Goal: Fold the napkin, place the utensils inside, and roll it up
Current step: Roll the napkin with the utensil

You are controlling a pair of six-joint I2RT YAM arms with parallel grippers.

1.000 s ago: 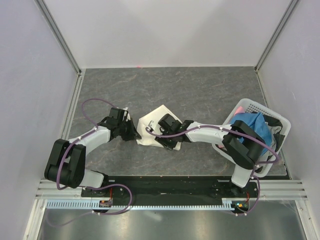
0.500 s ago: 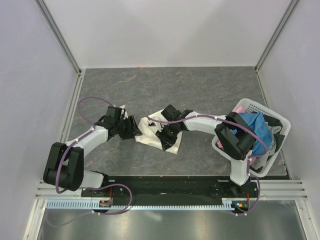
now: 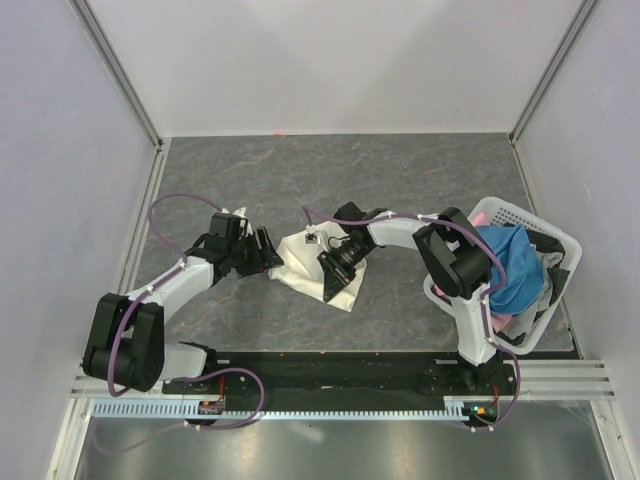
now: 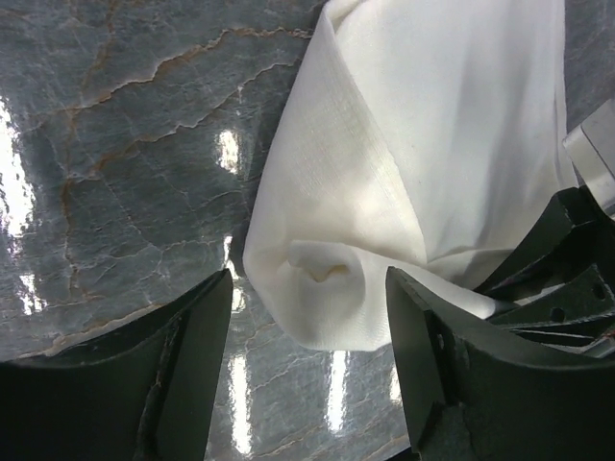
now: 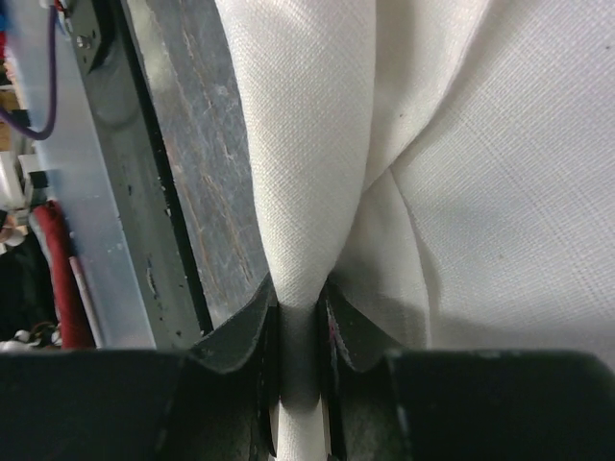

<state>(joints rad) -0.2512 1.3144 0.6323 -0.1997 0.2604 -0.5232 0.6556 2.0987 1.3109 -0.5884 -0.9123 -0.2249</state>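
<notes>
Plainly, the left gripper (image 3: 268, 250) stood with its jaws apart around the bunched end of the napkin (image 3: 297, 262), gripping nothing. The napkin lay crumpled near the middle of the table (image 3: 400, 180), neither flat nor neatly folded. The right gripper (image 3: 333, 268) was clamped on a raised ridge of the cloth. With only that one pinch holding, a pull would probably have dragged the whole napkin and bunched it further instead of folding it. The spoon was not visible; if it was wrapped inside, it might have slid out of the loose end.
</notes>
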